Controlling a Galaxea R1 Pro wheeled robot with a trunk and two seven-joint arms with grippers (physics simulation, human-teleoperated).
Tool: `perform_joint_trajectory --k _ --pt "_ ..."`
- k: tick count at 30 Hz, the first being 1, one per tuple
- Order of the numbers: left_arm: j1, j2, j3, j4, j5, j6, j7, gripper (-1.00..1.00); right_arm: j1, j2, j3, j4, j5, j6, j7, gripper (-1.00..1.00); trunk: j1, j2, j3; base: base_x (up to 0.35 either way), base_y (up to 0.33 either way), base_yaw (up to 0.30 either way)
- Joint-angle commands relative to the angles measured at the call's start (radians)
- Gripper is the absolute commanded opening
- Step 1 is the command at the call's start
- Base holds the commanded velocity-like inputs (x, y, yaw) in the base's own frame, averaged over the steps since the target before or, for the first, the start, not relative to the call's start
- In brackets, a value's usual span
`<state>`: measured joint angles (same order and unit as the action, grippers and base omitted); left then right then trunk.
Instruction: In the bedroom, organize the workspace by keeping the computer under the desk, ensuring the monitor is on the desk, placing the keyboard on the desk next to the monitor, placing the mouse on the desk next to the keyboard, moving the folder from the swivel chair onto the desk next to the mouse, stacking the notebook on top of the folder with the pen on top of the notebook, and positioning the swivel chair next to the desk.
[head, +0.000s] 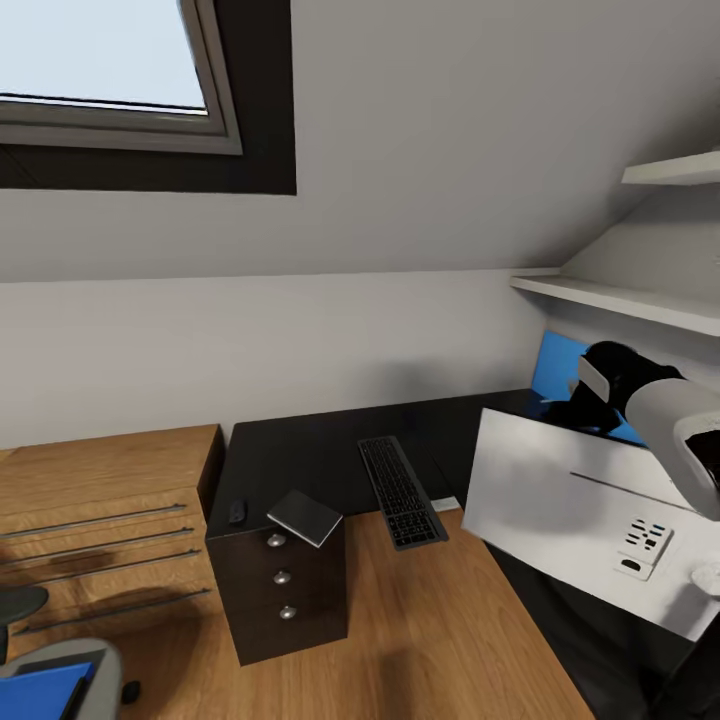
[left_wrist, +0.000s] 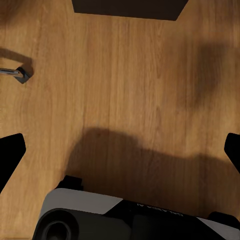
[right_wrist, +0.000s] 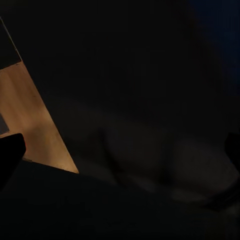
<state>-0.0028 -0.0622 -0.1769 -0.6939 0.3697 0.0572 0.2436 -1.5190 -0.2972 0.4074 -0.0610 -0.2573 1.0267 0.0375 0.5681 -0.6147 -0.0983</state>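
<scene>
Left jaws apart; one keyboard (head: 401, 491)

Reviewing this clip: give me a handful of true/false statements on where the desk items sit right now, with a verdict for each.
1. The keyboard lies flat on the black desk top. True.
2. The monitor shows its lit screen to the head camera. False: its white back with the port panel faces the camera.
3. The notebook rests on top of the dark drawer unit. True.
4. The blue folder is already on the desk beside the keyboard. False: it lies on the swivel chair seat at the lower left corner.
5. The keyboard stands on edge against the wall. False: it lies flat, apart from the wall.
</scene>
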Motion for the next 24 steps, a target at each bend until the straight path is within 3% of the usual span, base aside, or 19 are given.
perform_joint_trajectory --k 1,11,15,24 --pt "0.0 0.001 -0.005 -0.003 0.007 0.004 0.008 1.0 0.0 0.005 0.01 -0.003 0.005 0.004 0.004 1.0 0.0 -0.002 -0.002 -0.014 0.003 0.0" --pt "0.0 0.0 -0.006 -0.003 0.007 0.004 0.008 1.0 0.0 0.009 0.007 -0.038 0.016 0.004 0.004 1.0 0.0 -0.002 -0.002 -0.005 0.001 0.0" --pt "0.0 -0.001 -0.006 -0.003 0.007 0.005 0.008 1.0 0.0 0.009 0.007 -0.043 0.017 0.004 0.005 1.0 0.0 -0.002 -0.002 -0.155 0.0 0.0" --pt "0.0 -0.001 -0.006 -0.003 0.008 0.006 0.006 1.0 0.0 0.009 0.009 -0.158 0.014 0.01 0.025 1.0 0.0 -0.002 -0.002 -0.186 0.01 0.0"
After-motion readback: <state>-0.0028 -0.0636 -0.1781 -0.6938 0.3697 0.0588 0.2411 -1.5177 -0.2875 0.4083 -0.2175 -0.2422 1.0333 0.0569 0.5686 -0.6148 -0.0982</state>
